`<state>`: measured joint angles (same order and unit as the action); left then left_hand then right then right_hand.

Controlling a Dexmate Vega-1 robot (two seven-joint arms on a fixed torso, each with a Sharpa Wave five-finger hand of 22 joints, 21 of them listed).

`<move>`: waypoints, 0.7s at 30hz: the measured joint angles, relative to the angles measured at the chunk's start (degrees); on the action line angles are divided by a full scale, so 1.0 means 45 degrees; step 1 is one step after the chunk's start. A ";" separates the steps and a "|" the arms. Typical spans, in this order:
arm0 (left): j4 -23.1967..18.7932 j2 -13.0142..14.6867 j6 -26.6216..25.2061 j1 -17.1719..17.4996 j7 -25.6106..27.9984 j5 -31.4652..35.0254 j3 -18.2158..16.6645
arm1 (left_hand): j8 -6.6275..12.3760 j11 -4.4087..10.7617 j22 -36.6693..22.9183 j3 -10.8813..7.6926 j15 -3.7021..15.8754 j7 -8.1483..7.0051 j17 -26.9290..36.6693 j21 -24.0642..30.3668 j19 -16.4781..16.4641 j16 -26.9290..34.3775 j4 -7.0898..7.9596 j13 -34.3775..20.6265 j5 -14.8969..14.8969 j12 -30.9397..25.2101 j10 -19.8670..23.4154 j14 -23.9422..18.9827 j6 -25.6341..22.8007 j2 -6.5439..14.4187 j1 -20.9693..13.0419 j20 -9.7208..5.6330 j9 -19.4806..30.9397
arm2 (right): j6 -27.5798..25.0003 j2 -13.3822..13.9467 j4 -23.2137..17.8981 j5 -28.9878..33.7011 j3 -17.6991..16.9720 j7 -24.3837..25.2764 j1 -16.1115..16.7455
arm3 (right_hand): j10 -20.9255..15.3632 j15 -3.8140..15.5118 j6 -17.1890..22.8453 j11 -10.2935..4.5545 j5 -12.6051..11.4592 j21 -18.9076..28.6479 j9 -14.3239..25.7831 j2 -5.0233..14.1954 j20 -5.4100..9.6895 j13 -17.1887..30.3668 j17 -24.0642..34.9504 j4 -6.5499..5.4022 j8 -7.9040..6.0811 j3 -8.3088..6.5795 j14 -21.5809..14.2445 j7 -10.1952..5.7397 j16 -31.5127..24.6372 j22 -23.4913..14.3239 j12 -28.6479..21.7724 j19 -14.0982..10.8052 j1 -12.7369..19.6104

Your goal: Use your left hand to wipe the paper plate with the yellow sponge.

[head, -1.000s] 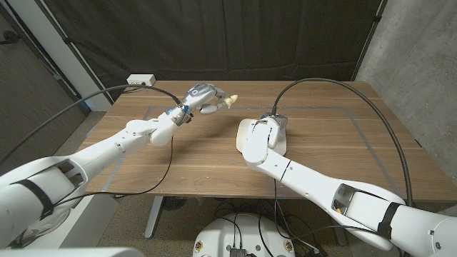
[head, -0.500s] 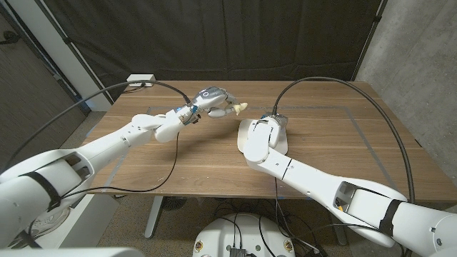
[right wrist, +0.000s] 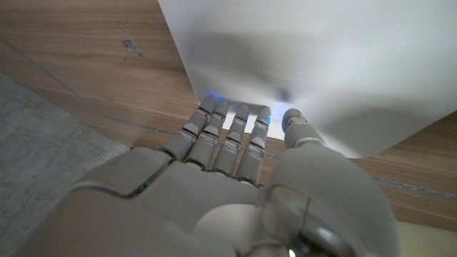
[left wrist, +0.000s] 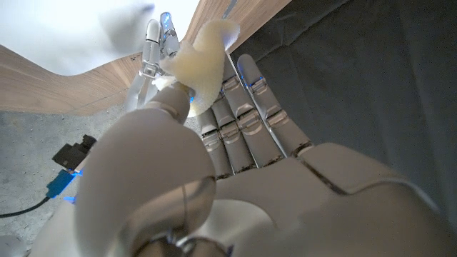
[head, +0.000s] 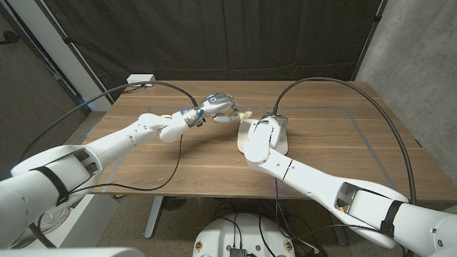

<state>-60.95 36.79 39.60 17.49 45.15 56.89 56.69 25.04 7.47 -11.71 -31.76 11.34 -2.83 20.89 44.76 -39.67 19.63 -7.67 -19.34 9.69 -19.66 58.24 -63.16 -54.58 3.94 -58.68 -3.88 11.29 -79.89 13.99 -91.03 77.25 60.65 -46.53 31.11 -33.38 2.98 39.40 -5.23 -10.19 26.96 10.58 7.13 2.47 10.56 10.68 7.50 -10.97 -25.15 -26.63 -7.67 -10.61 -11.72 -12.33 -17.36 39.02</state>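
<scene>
We see one yellow sponge (head: 244, 114), pale and soft-edged, pinched in the left robot hand (head: 220, 104) just off the paper plate's (head: 243, 135) rim at about 11 o'clock. There is one plate, white and squarish with rounded corners, lying on the bench (head: 335, 135). The right robot hand (head: 265, 133) rests on it, fingers (right wrist: 227, 135) extended side by side at its edge, gripping nothing. Since half a second ago, the left robot hand has carried the sponge closer to the plate.
</scene>
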 measured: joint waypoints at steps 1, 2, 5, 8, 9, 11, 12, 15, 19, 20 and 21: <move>0.0000 0.0000 0.0001 0.0000 0.0157 0.0089 0.0000 | 0.0003 0.0000 0.0000 0.0000 0.0000 -0.0001 0.0000 0.0006 0.0000 0.0000 0.0000 -0.0009 -0.0002 0.0000 0.0000 0.0000 -0.0001 0.0000 0.0000 0.0000 0.0000 | 0.0000 0.0020 -0.0030 0.0000 0.0002 0.0000 0.0000 | 0.0000 0.0000 0.0000 0.0000 0.0000 0.0000 0.0000 0.0000 0.0000 0.0001 0.0000 0.0000 0.0000 0.0000 0.0000 0.0000 0.0000 0.0000 0.0000 0.0000 0.0000; 0.0271 -0.0134 0.0000 -0.0107 0.0348 0.0191 0.0184 | 0.0006 0.0000 0.0000 0.0000 -0.0001 0.0024 0.0000 0.0047 0.0000 0.0000 0.0000 -0.0025 -0.0002 0.0000 0.0000 -0.0001 -0.0028 -0.0001 -0.0001 0.0000 0.0000 | -0.0001 0.0030 -0.0043 0.0009 0.0002 -0.0029 -0.0001 | 0.0000 0.0000 0.0001 0.0000 0.0000 0.0000 0.0000 0.0000 0.0000 0.0002 0.0000 0.0000 0.0001 0.0000 0.0000 0.0001 0.0000 0.0000 0.0000 0.0000 0.0000; 0.0885 -0.0432 -0.0054 -0.0328 0.0995 0.0486 0.0587 | 0.0048 -0.0001 0.0000 0.0000 -0.0002 0.0035 0.0000 0.0105 -0.0001 0.0000 0.0000 -0.0047 -0.0003 0.0000 0.0005 -0.0002 -0.0044 -0.0048 -0.0048 0.0000 0.0001 | -0.0005 0.0057 -0.0085 0.0109 0.0003 -0.0134 0.0010 | 0.0000 0.0000 0.0001 0.0000 0.0000 0.0000 0.0000 0.0000 0.0000 0.0009 0.0000 0.0000 0.0001 0.0000 0.0000 0.0001 0.0000 0.0000 0.0000 0.0000 0.0000; 0.1595 -0.0786 -0.0176 -0.0593 0.1708 0.0721 0.1088 | 0.0055 0.0008 -0.0001 0.0000 -0.0019 0.0034 0.0000 0.0105 -0.0001 0.0000 0.0000 -0.0077 -0.0005 0.0098 0.0047 -0.0018 -0.0046 -0.0048 -0.0048 0.0000 0.0001 | -0.0009 0.0079 -0.0116 0.0264 0.0003 -0.0280 0.0035 | 0.0000 0.0000 0.0001 0.0001 0.0000 0.0000 -0.0001 -0.0068 0.0000 0.0010 0.0000 0.0000 0.0001 0.0000 0.0000 0.0001 0.0000 -0.0001 0.0000 0.0000 -0.0068; 0.1852 -0.0918 -0.0226 -0.0687 0.1933 0.0797 0.1277 | 0.0055 0.0008 0.0000 0.0000 -0.0019 0.0033 0.0000 0.0120 -0.0001 0.0000 0.0000 -0.0077 -0.0029 0.0098 0.0048 -0.0018 -0.0047 -0.0048 -0.0048 0.0000 0.0002 | -0.0010 0.0086 -0.0131 0.0321 0.0001 -0.0334 0.0046 | -0.0001 0.0000 0.0000 0.0001 0.0000 0.0000 -0.0001 -0.0068 0.0000 0.0010 0.0000 0.0000 0.0001 0.0001 0.0000 0.0001 0.0000 0.0000 0.0000 0.0000 -0.0068; 0.2080 -0.1028 -0.0296 -0.0775 0.2199 0.0876 0.1458 | 0.0056 0.0009 -0.0001 0.0000 -0.0019 0.0030 0.0044 0.0192 -0.0001 0.0000 0.0000 -0.0077 -0.0023 0.0098 0.0049 -0.0019 -0.0050 -0.0048 -0.0048 0.0000 0.0002 | -0.0011 0.0094 -0.0141 0.0371 -0.0005 -0.0385 0.0056 | -0.0001 0.0000 0.0001 0.0000 0.0000 0.0000 -0.0001 -0.0068 0.0000 0.0010 0.0000 0.0000 0.0001 0.0001 0.0000 0.0000 0.0000 -0.0001 0.0000 0.0000 -0.0068; 0.2377 -0.1182 -0.0370 -0.0904 0.2412 0.0938 0.1731 | 0.0056 0.0021 -0.0001 0.0000 -0.0019 0.0013 0.0057 0.0193 -0.0001 -0.0001 0.0000 -0.0077 0.0012 0.0098 0.0063 -0.0019 -0.0067 -0.0048 -0.0048 0.0000 0.0002 | -0.0013 0.0098 -0.0150 0.0436 -0.0011 -0.0455 0.0063 | -0.0001 0.0000 0.0001 0.0000 0.0000 0.0000 -0.0001 -0.0068 0.0000 0.0010 0.0000 0.0000 0.0000 0.0001 0.0000 0.0000 0.0000 -0.0001 0.0000 0.0000 -0.0068; 0.2612 -0.1315 -0.0558 -0.1009 0.2792 0.1036 0.1962 | 0.0055 -0.0023 -0.0001 0.0001 -0.0020 0.0013 0.0062 0.0239 -0.0001 0.0000 0.0000 -0.0077 0.0020 0.0100 0.0107 -0.0019 -0.0069 -0.0049 -0.0049 0.0000 0.0002 | -0.0014 0.0107 -0.0170 0.0489 -0.0027 -0.0509 0.0079 | -0.0001 0.0000 0.0000 0.0001 0.0000 0.0000 -0.0001 -0.0068 0.0000 0.0010 0.0000 0.0000 0.0000 0.0001 0.0000 0.0000 0.0000 -0.0001 0.0000 0.0000 -0.0068; 0.3199 -0.1639 -0.0819 -0.1283 0.3123 0.1100 0.2623 | 0.0055 -0.0022 -0.0001 0.0001 -0.0020 0.0012 0.0062 0.0292 -0.0002 0.0000 -0.0001 -0.0076 0.0022 0.0152 0.0110 -0.0019 -0.0071 -0.0165 -0.0165 0.0000 0.0004 | -0.0019 0.0125 -0.0200 0.0587 -0.0036 -0.0621 0.0087 | -0.0001 0.0000 0.0000 0.0000 0.0000 0.0000 -0.0001 -0.0068 0.0000 0.0010 0.0000 0.0001 0.0000 0.0001 0.0000 0.0000 0.0000 -0.0001 0.0000 0.0000 -0.0067; 0.3274 -0.1686 -0.0846 -0.1319 0.3159 0.1104 0.2706 | 0.0055 -0.0021 -0.0001 0.0001 -0.0021 0.0012 0.0062 0.0292 -0.0002 -0.0077 0.0000 -0.0076 0.0022 0.0186 0.0110 -0.0019 -0.0072 -0.0165 -0.0165 -0.0001 0.0004 | -0.0020 0.0129 -0.0203 0.0595 -0.0040 -0.0629 0.0088 | -0.0001 0.0000 0.0000 0.0000 0.0000 0.0000 -0.0001 -0.0068 0.0000 0.0010 0.0000 0.0001 0.0000 0.0001 0.0000 0.0000 0.0000 -0.0001 0.0000 -0.0001 -0.0067; 0.3370 -0.1735 -0.0895 -0.1361 0.3230 0.1106 0.2804 | 0.0055 -0.0020 -0.0001 0.0001 -0.0021 -0.0010 0.0063 0.0292 -0.0002 -0.0091 0.0000 -0.0074 0.0023 0.0187 0.0112 -0.0019 -0.0095 -0.0165 -0.0165 0.0000 0.0004 | -0.0020 0.0134 -0.0207 0.0608 -0.0045 -0.0642 0.0091 | 0.0000 0.0000 0.0000 0.0000 0.0000 0.0000 -0.0001 -0.0068 -0.0001 0.0010 0.0000 0.0001 0.0000 0.0001 0.0000 0.0000 0.0000 -0.0001 0.0000 0.0000 -0.0067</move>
<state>-45.79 28.98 35.57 11.37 59.69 61.87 69.31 25.29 7.38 -11.71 -31.76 11.24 -2.88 21.17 46.08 -39.68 19.22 -7.67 -19.68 9.79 -18.82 58.74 -63.25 -55.01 3.20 -59.43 -3.88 11.31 -79.98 14.59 -91.96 79.99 60.44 -49.41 31.52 -33.38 2.98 39.40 -5.23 -10.19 26.96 10.57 6.82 2.47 10.61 10.68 7.51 -10.97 -25.14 -26.63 -7.67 -10.61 -11.72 -12.33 -17.36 38.71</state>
